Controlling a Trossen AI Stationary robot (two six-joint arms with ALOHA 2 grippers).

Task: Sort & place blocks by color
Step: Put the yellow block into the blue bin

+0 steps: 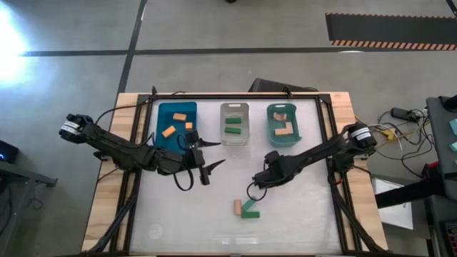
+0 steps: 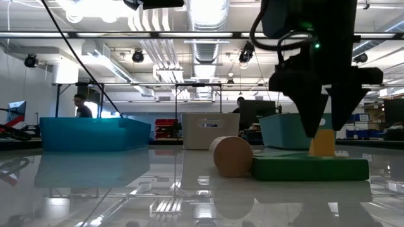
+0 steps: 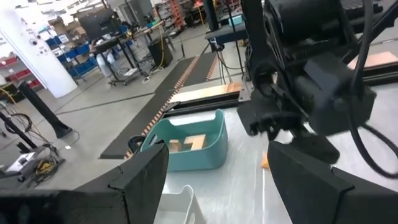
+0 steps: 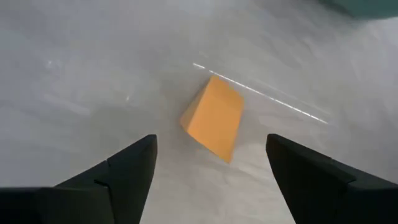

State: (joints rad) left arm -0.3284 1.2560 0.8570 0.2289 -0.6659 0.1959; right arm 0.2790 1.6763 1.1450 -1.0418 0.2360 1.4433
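Observation:
My right gripper (image 1: pixel 257 183) hangs open over the middle of the table, fingers pointing down. One orange block (image 4: pixel 214 118) lies on the table between its fingers, with a gap on either side; the low view shows this block (image 2: pixel 322 144) just under the fingertips. A tan block (image 1: pixel 237 207) and a dark green block (image 1: pixel 250 212) lie side by side nearer the near edge. My left gripper (image 1: pixel 209 158) is open, clear of the table, just near of the blue bin (image 1: pixel 166 114). Orange blocks lie in the blue bin, green ones in the clear bin (image 1: pixel 234 108), tan ones in the teal bin (image 1: pixel 272 121).
The three bins stand in a row along the far side of the table. The near half of the white tabletop (image 1: pixel 178 221) holds only the tan and green blocks. The table has a black frame and wooden side strips (image 1: pixel 107 207). People show in the room beyond.

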